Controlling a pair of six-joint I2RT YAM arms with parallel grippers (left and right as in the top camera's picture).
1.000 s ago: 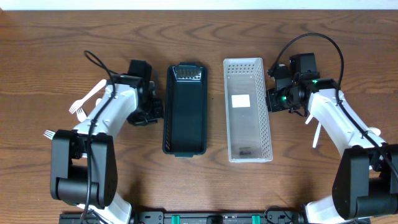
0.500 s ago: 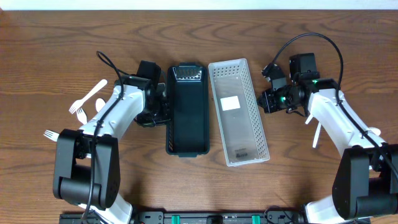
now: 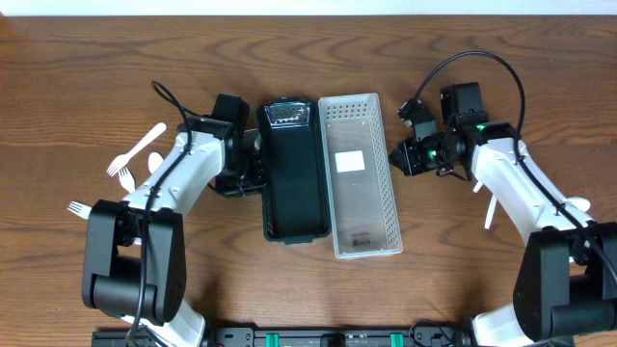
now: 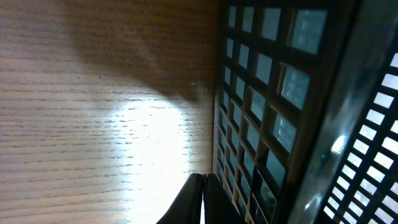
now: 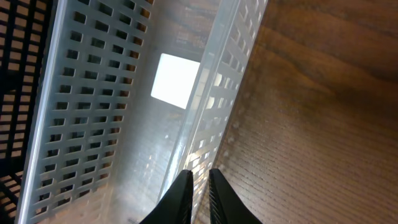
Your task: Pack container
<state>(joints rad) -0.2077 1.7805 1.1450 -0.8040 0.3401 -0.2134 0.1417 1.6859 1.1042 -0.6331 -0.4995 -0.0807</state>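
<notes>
Your L gripper (image 4: 201,186) is closed, tips meeting w/ nothing between, just beside the left outer wall of the black basket (image 3: 292,169). That basket sits on the table (image 3: 501,58), its long side touching the white basket (image 3: 357,178). Your R gripper (image 5: 199,186) is just outside the white basket's right wall, fingers nearly together, prob. pushing against it, tho contact is hard to see.

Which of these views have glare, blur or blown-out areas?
Overhead: even light, sharp throughout. Left wrist: a bright glare patch on the table, the black basket soft and close. Right wrist: the label in the white basket is blown out.
</notes>
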